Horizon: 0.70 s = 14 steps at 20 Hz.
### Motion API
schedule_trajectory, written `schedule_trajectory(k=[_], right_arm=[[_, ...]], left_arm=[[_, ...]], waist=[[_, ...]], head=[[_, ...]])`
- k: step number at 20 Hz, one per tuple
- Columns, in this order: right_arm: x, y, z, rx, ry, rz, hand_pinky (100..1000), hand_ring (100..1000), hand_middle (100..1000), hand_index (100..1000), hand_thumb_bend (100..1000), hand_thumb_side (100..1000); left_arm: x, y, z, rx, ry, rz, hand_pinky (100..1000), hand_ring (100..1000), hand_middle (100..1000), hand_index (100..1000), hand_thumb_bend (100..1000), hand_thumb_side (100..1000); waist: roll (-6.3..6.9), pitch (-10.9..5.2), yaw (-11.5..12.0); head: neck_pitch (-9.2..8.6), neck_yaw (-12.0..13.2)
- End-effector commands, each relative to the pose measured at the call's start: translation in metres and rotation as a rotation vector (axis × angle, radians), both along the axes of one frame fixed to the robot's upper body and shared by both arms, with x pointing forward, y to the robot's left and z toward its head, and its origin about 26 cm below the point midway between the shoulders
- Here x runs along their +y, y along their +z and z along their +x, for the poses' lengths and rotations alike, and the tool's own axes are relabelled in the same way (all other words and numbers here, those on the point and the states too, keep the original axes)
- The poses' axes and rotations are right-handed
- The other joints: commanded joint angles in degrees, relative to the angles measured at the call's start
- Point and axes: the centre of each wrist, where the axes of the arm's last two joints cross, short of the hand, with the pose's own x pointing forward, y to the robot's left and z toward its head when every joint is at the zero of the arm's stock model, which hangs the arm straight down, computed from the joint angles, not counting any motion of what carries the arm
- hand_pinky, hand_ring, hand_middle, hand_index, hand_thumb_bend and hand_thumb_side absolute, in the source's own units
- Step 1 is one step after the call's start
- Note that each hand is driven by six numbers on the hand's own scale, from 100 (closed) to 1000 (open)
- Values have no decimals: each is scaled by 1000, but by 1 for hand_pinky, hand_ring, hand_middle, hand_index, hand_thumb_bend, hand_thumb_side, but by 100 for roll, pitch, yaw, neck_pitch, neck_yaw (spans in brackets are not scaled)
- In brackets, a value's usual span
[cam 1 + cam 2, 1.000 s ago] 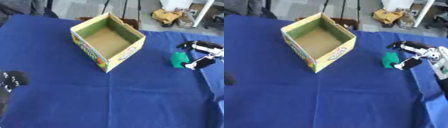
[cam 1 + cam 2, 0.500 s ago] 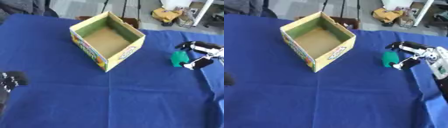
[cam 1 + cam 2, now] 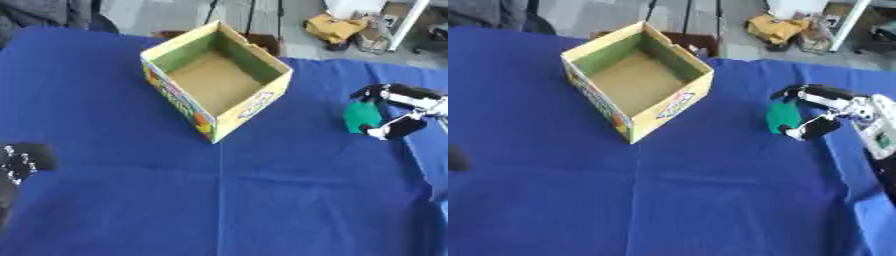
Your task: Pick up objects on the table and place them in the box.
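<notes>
Left eye view: the right hand [image 3: 398,111] is curling round a green object [image 3: 360,116] at right-centre, reaching in from the right; the box [image 3: 216,80] is sitting open upper-centre. The left hand [image 3: 17,157] is resting at the left edge, its fingers unclear.

Right eye view: bare blue surface [image 3: 667,200] is filling the lower frame.

Right hand [image 3: 811,112] black fingers with white links, silver wrist, left hand [image 3: 17,159] black

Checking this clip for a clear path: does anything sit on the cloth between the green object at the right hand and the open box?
Nothing visible does. The green object sits at the right hand, whose fingers curl round it, and only bare blue cloth lies between it and the box, which looks empty.
</notes>
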Motion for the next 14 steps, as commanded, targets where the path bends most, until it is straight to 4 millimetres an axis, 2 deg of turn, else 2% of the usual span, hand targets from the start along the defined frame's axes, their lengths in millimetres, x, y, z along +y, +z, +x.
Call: schedule_trajectory(k=[1, 12, 14], right_arm=[[-8, 13, -1, -27, -22, -19, 828, 902, 905, 956, 228, 219], [-9, 12, -1, -28, -32, -24, 829, 905, 902, 952, 217, 226], [-9, 12, -1, -25, -34, -26, 819, 874, 898, 949, 171, 178]], left_arm=[[2, 11, 1, -31, -10, 25, 627, 613, 586, 668, 385, 1000], [2, 11, 1, -34, -11, 25, 628, 613, 586, 668, 383, 1000], [2, 11, 1, -34, -12, 26, 628, 613, 587, 668, 383, 1000]], waist=[[34, -74, 6], [57, -59, 3], [58, -58, 3]], head=[[-72, -23], [-77, -25], [-78, -22]])
